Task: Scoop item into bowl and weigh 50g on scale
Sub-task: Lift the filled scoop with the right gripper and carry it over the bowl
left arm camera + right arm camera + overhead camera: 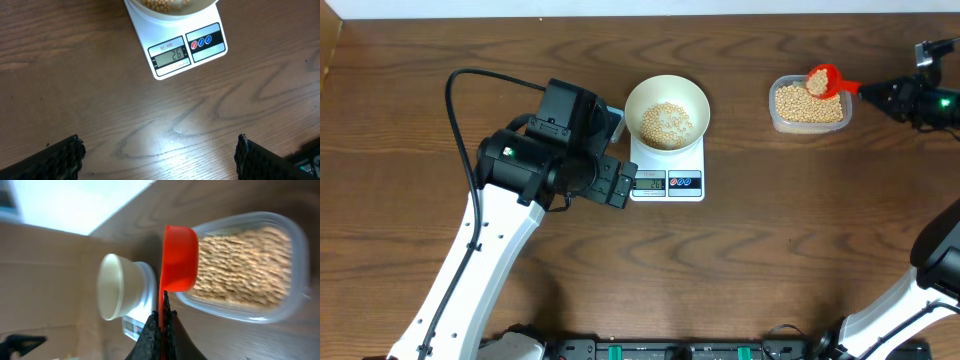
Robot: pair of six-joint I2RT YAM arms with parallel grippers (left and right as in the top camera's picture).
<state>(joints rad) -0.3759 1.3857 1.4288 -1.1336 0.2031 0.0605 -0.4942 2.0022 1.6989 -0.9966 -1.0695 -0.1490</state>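
Wooden table (pixel 770 250): clear tub (pixel 773 110) apart from scale (pixel 667 182); right pincer (pixel 163 317) grasping red scoop (pixel 179 257); left pincer (pixel 157 155) released.

Bright overhead glare, blurred wrist view

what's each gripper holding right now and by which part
The right gripper is shut on the red scoop, gripping the end of its handle, with the cup over the clear tub. The left gripper is open and holds nothing.

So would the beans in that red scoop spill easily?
Probably. The beans look small, round and loose, so they'd likely roll out at a slight tilt. The red scoop seems to hang above the clear tub, so most should land there.
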